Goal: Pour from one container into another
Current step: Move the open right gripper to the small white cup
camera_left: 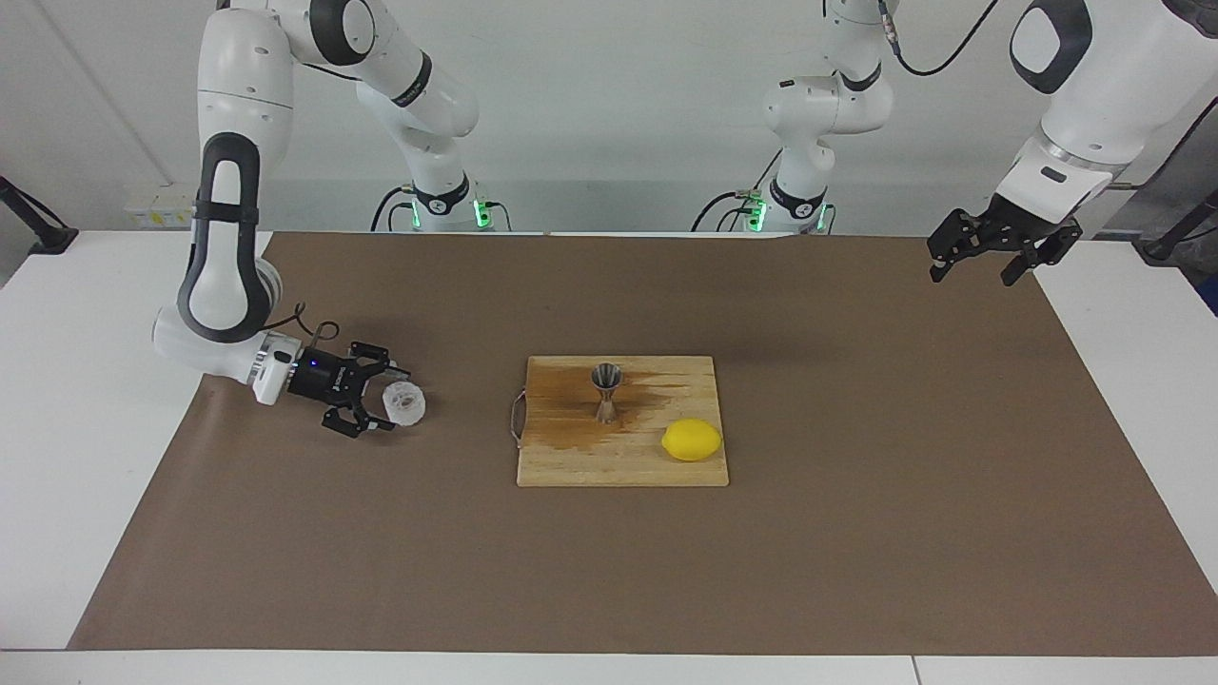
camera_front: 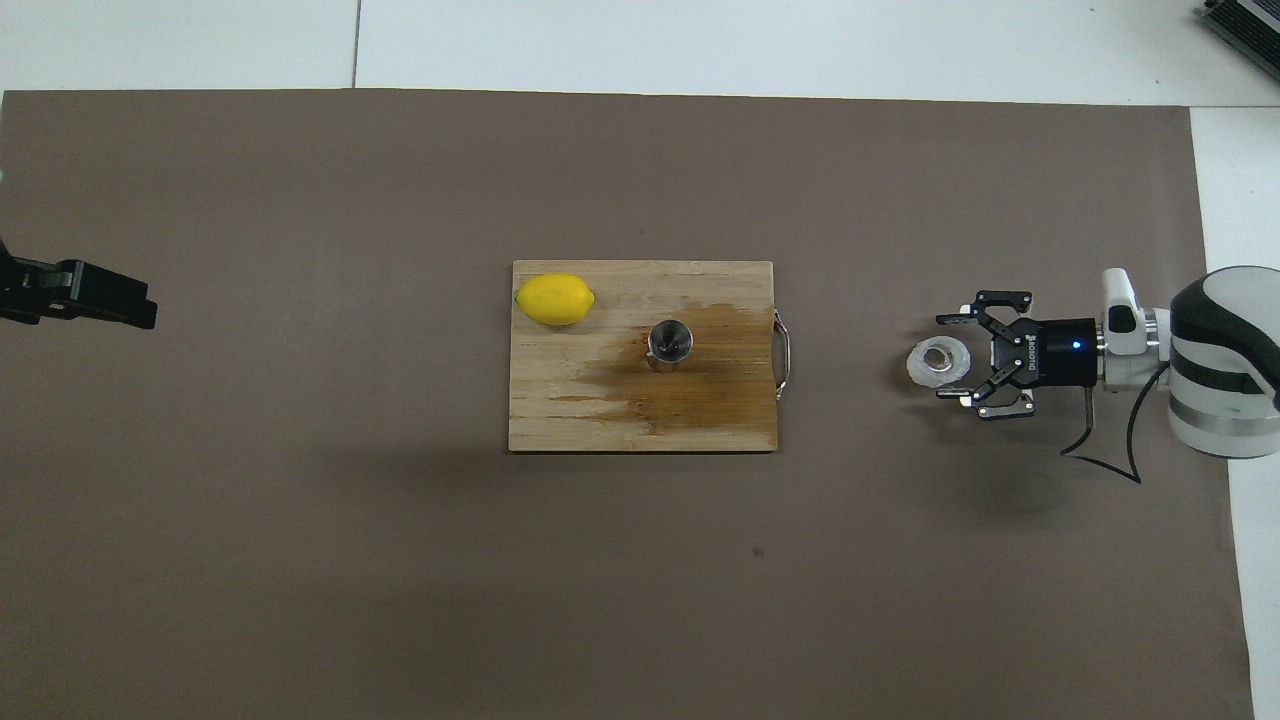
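The small clear ribbed cup (camera_left: pixel 409 405) (camera_front: pixel 934 362) stands on the brown mat toward the right arm's end of the table. My right gripper (camera_left: pixel 393 401) (camera_front: pixel 944 357) lies low and level beside it, open, with one finger on each side of the cup; I cannot tell whether they touch it. The steel hourglass jigger (camera_left: pixel 606 390) (camera_front: pixel 669 343) stands upright on the wooden cutting board (camera_left: pixel 618 468) (camera_front: pixel 620 425), inside a dark wet stain. My left gripper (camera_left: pixel 973 276) (camera_front: pixel 100 303) waits open in the air over the mat's edge at the left arm's end.
A yellow lemon (camera_left: pixel 692 440) (camera_front: pixel 555 299) lies on the board's corner, farther from the robots than the jigger and toward the left arm's end. The board has a metal handle (camera_left: pixel 515 420) (camera_front: pixel 785 355) on the edge facing the cup. The brown mat (camera_left: pixel 609 571) covers the table.
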Tool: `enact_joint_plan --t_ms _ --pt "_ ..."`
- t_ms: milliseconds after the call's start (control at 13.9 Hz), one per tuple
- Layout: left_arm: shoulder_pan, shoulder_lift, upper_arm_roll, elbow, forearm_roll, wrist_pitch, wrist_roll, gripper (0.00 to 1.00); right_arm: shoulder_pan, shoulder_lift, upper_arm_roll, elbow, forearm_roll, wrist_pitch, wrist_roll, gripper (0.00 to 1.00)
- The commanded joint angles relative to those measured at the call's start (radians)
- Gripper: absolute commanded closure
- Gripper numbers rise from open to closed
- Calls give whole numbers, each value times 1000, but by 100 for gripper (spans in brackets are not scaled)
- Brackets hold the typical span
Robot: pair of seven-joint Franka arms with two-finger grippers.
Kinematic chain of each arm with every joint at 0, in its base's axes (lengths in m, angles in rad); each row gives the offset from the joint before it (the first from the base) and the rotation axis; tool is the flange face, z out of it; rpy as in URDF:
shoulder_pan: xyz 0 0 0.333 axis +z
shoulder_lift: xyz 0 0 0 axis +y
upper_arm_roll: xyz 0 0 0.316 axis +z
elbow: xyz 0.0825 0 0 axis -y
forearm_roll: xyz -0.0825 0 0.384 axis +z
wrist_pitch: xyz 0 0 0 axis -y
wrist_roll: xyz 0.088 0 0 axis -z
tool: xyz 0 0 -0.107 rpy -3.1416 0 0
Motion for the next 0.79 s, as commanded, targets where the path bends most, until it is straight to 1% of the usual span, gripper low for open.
enact_joint_plan --t_ms 0,215,359,574,646,718 --pt "6 -33 -2 -37 15 7 4 0 4 2 7 -31 32 17 -47 0" --pt "6 -31 -2 -37 15 7 4 0 7 -1 5 -55 37 20 -61 0" --pt "6 -31 -2 -37 13 7 3 0 21 -4 7 -74 39 54 -96 0" --pt "6 -31 -2 -37 13 9 4 0 21 -4 4 -72 37 60 -98 1" --pt "6 -31 -2 -37 13 7 4 0 21 -4 4 -69 36 60 -98 44" --pt "6 -31 -2 -37 15 7 4 0 19 -4 4 -66 36 60 -97 67"
